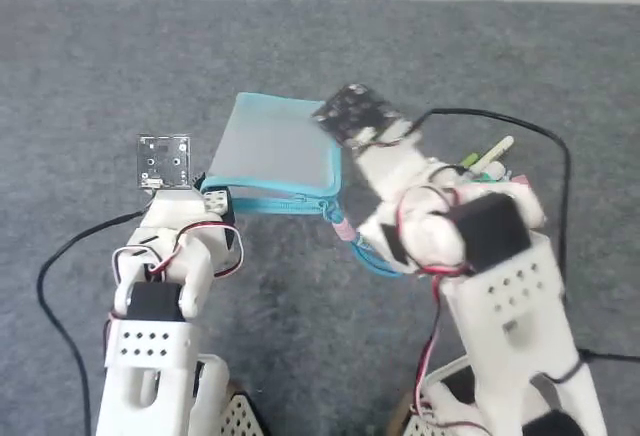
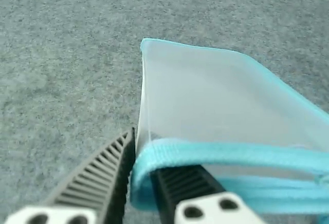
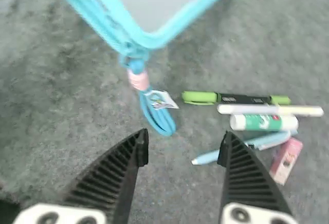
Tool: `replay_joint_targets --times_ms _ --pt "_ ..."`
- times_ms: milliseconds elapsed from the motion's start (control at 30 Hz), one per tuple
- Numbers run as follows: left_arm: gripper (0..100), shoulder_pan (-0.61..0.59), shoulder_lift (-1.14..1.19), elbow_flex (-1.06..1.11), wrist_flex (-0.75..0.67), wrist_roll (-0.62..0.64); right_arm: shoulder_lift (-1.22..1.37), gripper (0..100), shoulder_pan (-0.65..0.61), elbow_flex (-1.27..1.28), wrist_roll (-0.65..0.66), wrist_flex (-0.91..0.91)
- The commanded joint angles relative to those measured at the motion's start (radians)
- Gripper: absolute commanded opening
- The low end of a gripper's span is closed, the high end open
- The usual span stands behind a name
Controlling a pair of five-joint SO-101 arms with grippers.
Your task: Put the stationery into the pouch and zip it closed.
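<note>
Pinching the pouch (image 1: pixel 280 151) corner, your left gripper (image 2: pixel 141 149) anchors it; right gripper (image 3: pixel 182 142) hangs partly open, stationery (image 1: pixel 487 163) at pouch's 3 o'clock.

pouch (image 1: pixel 275 151) on mat (image 1: pixel 100 76), stationery (image 3: pixel 257 122) to its right

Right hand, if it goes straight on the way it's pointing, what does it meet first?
Most likely the grey carpet, landing between the blue cord loop and the light blue pen. Depth is unclear, so the pen tip could touch first.
</note>
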Motion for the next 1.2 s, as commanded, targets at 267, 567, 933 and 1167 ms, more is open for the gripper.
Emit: replay_joint_targets --times_ms 267,567,933,1167 --pt "1 -0.006 0.003 -0.012 -0.020 0.020 0.174 21.7 0.377 0.288 -0.232 -0.344" --pt "1 -0.006 0.003 0.005 -0.037 0.018 0.355 21.6 0.595 0.216 -0.094 -0.421" --pt "1 -0.008 0.003 0.022 -0.058 0.014 0.499 21.9 0.657 0.184 0.118 -0.490" --pt "1 -0.008 0.003 0.031 -0.060 0.012 0.599 21.9 0.753 0.183 0.292 -0.591"
